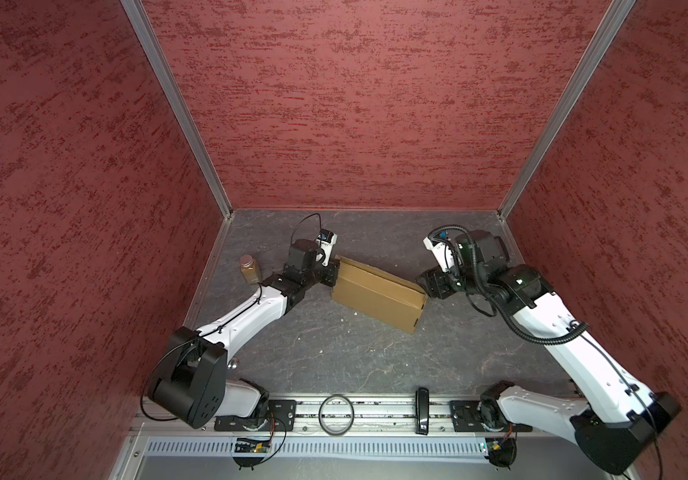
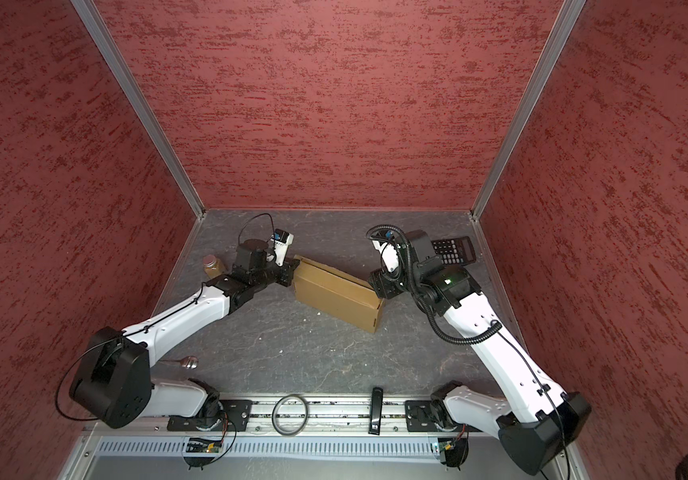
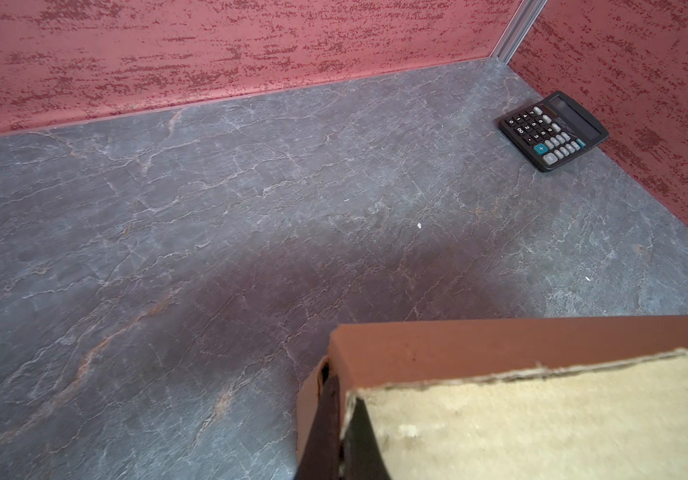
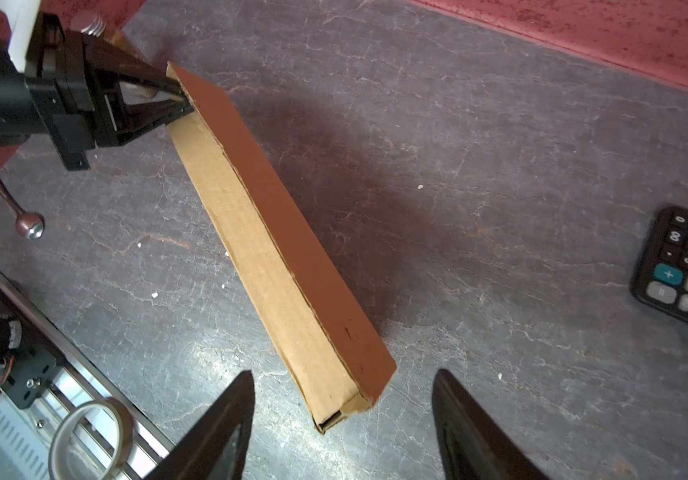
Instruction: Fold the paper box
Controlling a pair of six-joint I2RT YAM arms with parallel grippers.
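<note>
**Box closed up, held at one end; right grip pending**

The paper box [image 1: 377, 293] lies tilted over the middle of the counter [image 1: 334, 357], closed into a slim rectangular mailer. Whether its low edge rests there cannot be told. The left tool [image 4: 180, 99] is clenched on the far end corner. The right tool [image 4: 342, 374] is released, jaws spread either side of the near end, touching nothing.

Judgement: folding is at its last step. The next move likely calls for bringing the right tool in onto the near end while the left still holds the box tilted.

Material: plain brown corrugated board, matte, with crisp creases and raw fluted cut edges.
</note>
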